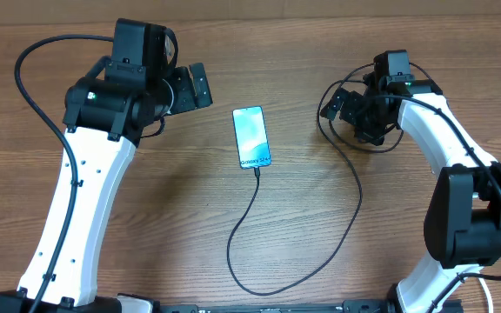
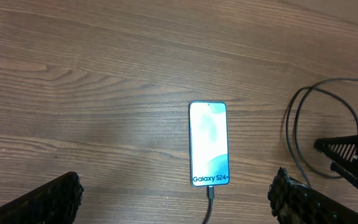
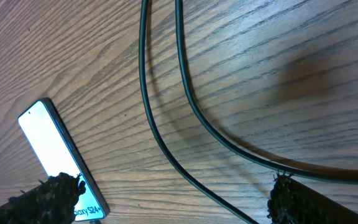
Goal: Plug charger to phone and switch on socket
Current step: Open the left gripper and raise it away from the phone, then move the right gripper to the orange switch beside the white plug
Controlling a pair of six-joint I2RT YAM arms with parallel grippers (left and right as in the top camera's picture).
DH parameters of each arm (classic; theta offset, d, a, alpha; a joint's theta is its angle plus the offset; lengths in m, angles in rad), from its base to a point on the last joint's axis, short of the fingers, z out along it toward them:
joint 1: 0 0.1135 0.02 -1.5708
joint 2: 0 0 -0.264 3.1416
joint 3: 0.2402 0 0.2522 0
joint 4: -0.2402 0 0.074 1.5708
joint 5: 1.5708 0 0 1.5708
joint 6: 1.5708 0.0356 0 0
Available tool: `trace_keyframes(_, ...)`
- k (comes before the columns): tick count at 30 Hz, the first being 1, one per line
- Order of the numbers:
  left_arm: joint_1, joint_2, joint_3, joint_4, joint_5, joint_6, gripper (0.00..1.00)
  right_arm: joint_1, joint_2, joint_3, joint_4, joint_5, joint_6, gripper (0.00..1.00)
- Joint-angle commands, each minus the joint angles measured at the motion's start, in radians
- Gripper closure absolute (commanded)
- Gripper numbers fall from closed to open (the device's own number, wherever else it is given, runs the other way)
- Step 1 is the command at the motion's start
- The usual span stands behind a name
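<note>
Left hand, right hand spread; one phone, one charger.

phone flat on table, charger at its end

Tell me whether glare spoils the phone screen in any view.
Overhead: the flat rectangular blue-teal phone shows its colour, but its text is too small to read. Left wrist: sharp, evenly lit, text legible. Right wrist: the screen mostly washes out to white, while the thin black charger cable is crisp.
</note>
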Motion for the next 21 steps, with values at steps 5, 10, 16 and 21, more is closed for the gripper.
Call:
trace_keyframes(5, -0.002, 0.028, 0.003, -0.002, -0.018, 0.016, 0.0, -0.005, -0.03, 0.01, 0.005, -0.001, -0.008, 0.0)
trace_keyframes(10, -0.002, 0.028, 0.003, -0.002, -0.018, 0.016, 0.0, -0.069, -0.03, 0.1, -0.076, 0.0, -0.041, 0.0)
trace_keyframes(16, -0.002, 0.028, 0.003, -0.002, -0.018, 0.016, 0.0, -0.218, -0.03, 0.312, -0.272, 0.077, -0.113, 0.0)
trace_keyframes(21, -0.002, 0.028, 0.003, -0.002, -0.018, 0.016, 0.0, -0.354, -0.03, 0.365, -0.279, 0.116, -0.14, 0.0)
